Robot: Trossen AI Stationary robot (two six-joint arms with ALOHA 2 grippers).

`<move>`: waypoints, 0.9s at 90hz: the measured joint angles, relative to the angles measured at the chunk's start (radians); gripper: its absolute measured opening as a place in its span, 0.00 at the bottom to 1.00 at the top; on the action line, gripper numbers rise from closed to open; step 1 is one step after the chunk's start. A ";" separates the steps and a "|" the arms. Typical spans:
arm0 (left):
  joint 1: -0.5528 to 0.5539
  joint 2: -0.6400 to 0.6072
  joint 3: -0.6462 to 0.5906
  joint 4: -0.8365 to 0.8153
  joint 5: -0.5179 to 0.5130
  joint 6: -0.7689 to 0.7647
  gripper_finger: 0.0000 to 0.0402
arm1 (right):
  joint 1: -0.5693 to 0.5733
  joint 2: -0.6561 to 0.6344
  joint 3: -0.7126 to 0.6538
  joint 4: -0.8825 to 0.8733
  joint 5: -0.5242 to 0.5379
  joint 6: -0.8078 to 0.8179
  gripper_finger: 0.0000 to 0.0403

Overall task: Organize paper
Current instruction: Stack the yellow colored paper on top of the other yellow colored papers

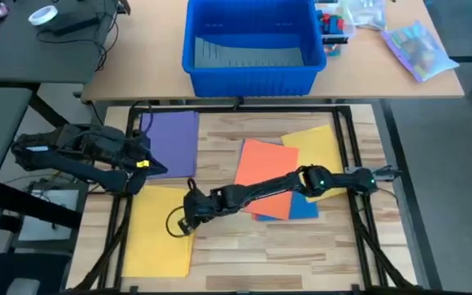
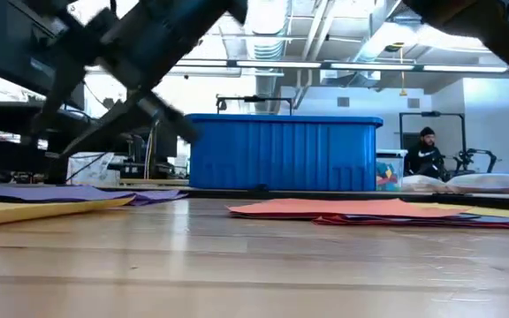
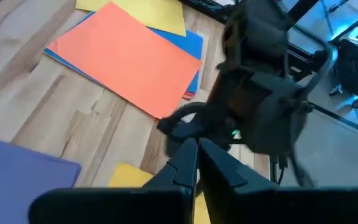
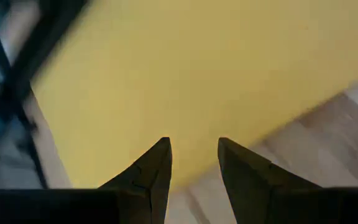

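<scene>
I have the right gripper (image 1: 183,221) stretched across the table over the near-left yellow sheet (image 1: 158,229); its fingers (image 4: 154,168) stand apart with nothing between them. The left gripper (image 3: 196,163) waits at the table's left edge, fingers together, holding nothing. A purple sheet (image 1: 173,139) lies at the far left. The orange sheet (image 1: 265,172) tops a pile over a blue sheet (image 1: 304,210) and a second yellow sheet (image 1: 318,147). The blue bin (image 1: 252,45) stands on the desk beyond.
</scene>
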 joint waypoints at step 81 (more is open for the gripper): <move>0.000 0.035 0.000 0.002 -0.006 0.008 0.00 | 0.030 0.122 -0.028 0.183 0.018 -0.214 0.00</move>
